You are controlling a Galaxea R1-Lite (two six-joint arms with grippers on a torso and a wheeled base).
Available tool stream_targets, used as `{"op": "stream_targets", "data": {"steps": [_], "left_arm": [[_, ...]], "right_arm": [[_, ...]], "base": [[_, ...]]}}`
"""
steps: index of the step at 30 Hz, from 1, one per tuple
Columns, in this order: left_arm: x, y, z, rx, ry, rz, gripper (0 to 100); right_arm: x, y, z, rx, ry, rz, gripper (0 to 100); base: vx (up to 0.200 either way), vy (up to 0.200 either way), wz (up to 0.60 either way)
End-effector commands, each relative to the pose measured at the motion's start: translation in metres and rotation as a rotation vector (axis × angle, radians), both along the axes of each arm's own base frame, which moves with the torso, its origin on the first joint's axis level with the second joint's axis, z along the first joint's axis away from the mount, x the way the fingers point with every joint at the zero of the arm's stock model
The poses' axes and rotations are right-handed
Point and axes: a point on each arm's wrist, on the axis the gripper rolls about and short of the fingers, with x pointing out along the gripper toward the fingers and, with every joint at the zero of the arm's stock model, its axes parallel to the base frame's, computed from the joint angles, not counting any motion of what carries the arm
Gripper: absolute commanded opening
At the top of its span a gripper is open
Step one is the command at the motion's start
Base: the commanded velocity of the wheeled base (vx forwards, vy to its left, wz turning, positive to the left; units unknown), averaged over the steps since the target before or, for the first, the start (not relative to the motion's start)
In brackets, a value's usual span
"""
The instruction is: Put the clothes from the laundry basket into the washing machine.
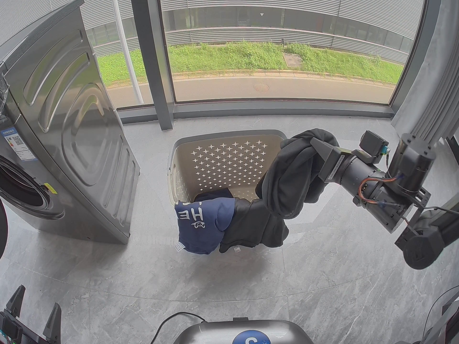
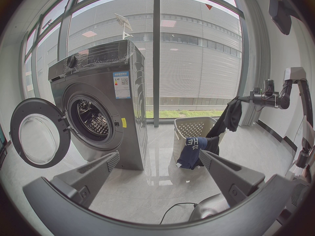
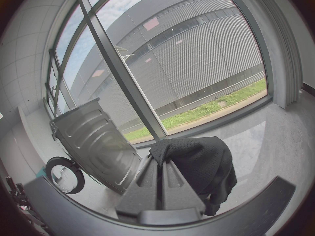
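Clamped shut with the right gripper [image 3: 160,163] on a fold of the black garment [image 3: 200,161], held high over the right side of the laundry basket [image 1: 224,137]. Not fully clear yet: lower end trailing down and draped across the near rim, right beside the blue garment [image 1: 203,223] slung over that same rim. Hard to say from here whether tangled with a second dark piece down there. Low and well back on the other side, the left gripper [image 2: 158,154], spread wide, carrying nothing. Further left, the washing machine [image 2: 98,108], door [image 2: 39,133] swung open, drum [image 2: 90,118] waiting. Danger now: snagging the rim with that trailing tail on the swing across, tipping the basket or hauling the blue garment out onto the floor [image 1: 239,283]. Also slipping from so small a pinch, or catching on the door edge short of the drum.
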Motion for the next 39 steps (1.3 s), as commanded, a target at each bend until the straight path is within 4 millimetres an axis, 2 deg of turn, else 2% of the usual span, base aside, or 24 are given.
{"op": "stream_targets", "data": {"steps": [1,4,11,19,25,39], "left_arm": [[0.000,0.000,-0.004,0.000,0.001,0.000,100],[0.000,0.000,-0.004,0.000,0.001,0.000,100],[0.000,0.000,-0.004,0.000,0.001,0.000,100],[0.000,0.000,-0.004,-0.002,0.001,0.000,100],[0.000,0.000,-0.004,0.000,0.001,0.000,100],[0.000,0.000,-0.004,-0.002,0.001,0.000,100]], "right_arm": [[-0.029,-0.008,0.029,0.043,-0.079,0.019,0],[-0.033,-0.014,0.031,0.043,-0.084,0.011,0],[-0.043,-0.018,0.017,-0.029,-0.069,0.022,0],[-0.053,-0.020,0.029,-0.006,-0.108,0.036,0],[-0.053,-0.018,0.027,-0.011,-0.100,0.040,0],[-0.055,-0.014,0.026,-0.009,-0.097,0.052,0]], "base": [[0.000,0.000,0.00],[0.000,0.000,0.00],[-0.200,0.000,0.00],[-0.200,0.000,0.00],[0.000,0.000,0.00],[0.000,0.200,0.00]]}}
